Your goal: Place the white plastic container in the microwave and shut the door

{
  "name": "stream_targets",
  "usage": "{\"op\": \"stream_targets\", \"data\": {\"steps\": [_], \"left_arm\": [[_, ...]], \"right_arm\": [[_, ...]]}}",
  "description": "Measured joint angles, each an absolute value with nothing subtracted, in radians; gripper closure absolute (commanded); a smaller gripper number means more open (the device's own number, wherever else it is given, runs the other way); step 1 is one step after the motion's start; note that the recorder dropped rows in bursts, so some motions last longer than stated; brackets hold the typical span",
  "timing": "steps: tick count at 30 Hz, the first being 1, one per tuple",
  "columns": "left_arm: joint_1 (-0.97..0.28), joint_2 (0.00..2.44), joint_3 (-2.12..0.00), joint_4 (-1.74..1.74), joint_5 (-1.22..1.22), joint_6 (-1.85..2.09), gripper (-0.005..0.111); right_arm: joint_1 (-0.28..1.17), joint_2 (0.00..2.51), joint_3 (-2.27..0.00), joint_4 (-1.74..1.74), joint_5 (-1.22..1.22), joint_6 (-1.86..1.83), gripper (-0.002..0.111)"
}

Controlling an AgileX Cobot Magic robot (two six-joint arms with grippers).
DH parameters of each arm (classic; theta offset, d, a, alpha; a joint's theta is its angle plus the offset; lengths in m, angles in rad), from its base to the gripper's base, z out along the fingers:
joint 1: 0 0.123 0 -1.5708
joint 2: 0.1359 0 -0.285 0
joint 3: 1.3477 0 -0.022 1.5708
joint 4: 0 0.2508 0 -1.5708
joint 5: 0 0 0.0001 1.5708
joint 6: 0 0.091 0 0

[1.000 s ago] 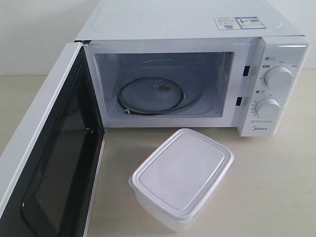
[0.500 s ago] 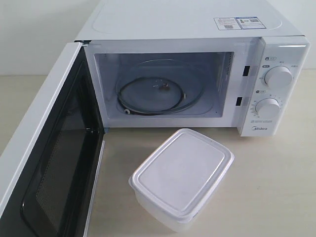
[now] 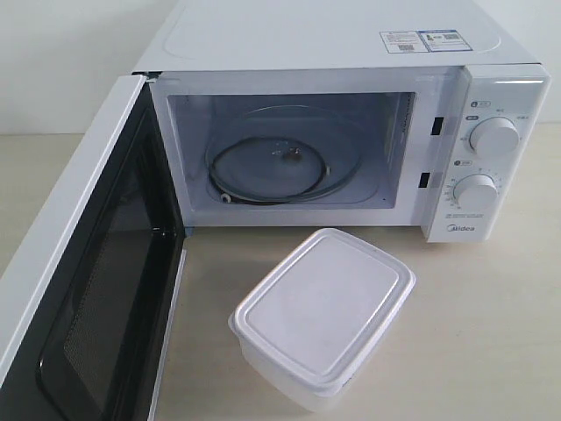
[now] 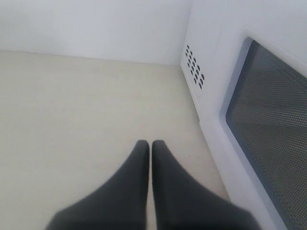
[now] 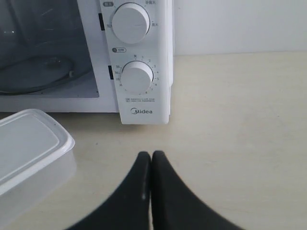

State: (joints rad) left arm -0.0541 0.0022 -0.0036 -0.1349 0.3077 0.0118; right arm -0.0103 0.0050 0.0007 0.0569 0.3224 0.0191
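Note:
The white plastic container (image 3: 323,316) stands lidded on the table in front of the microwave (image 3: 351,53); a corner of the container (image 5: 29,153) also shows in the right wrist view. The microwave's door (image 3: 83,289) hangs wide open to the left, and the glass turntable (image 3: 280,167) lies bare inside. My left gripper (image 4: 149,143) is shut and empty over bare table beside the door's outer face (image 4: 268,120). My right gripper (image 5: 151,154) is shut and empty, in front of the dial panel (image 5: 136,76). Neither gripper appears in the exterior view.
Pale tabletop (image 3: 491,333) stretches right of the container and before the dials (image 3: 493,136). A white wall (image 4: 96,24) backs the table. The open door blocks the left side of the table in the exterior view.

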Motion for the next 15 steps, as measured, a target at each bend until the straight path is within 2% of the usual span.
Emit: {"op": "stream_targets", "data": {"steps": [4,8,15], "left_arm": [[-0.054,0.002,-0.004,-0.135,0.308,0.012,0.102],[-0.054,0.002,-0.004,-0.135,0.308,0.012,0.102],[-0.054,0.002,-0.004,-0.135,0.308,0.012,0.102]], "right_arm": [[-0.01,0.005,0.001,0.057,0.283,0.019,0.109],[-0.01,0.005,0.001,0.057,0.145,0.02,0.109],[-0.01,0.005,0.001,0.057,-0.269,-0.024,0.109]]}}
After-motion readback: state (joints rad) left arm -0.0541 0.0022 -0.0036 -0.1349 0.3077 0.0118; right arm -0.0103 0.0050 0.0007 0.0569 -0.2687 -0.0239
